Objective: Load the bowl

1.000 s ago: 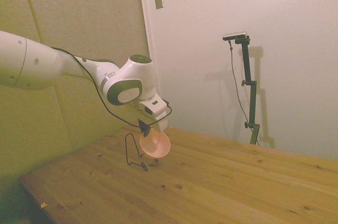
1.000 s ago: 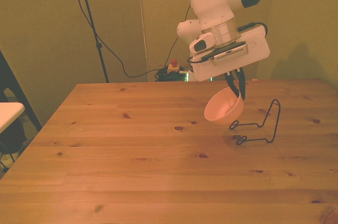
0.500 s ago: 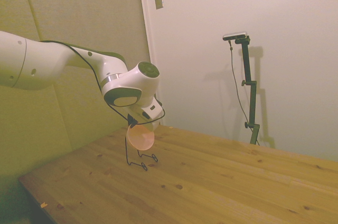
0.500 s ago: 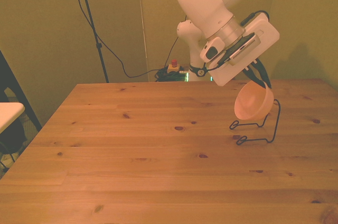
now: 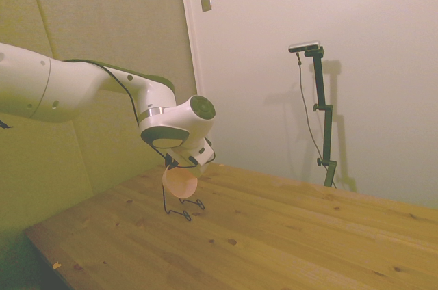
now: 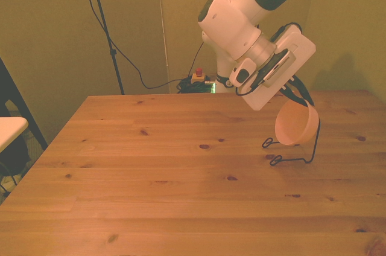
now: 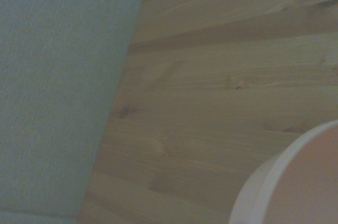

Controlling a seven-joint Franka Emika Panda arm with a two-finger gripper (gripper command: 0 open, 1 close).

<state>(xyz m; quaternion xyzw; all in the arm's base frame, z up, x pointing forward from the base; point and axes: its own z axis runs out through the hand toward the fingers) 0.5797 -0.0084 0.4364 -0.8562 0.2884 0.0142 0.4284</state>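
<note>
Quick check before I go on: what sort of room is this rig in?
Probably a lab or test room, not a kitchen. A plain wooden table carries only a black wire rack, cables run across the floor behind it, and the gripper holds the bowl at the rack.

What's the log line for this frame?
phase: loading | gripper: shut on bowl | bowl: tilted on edge, over rack | seated: cannot tell
</note>
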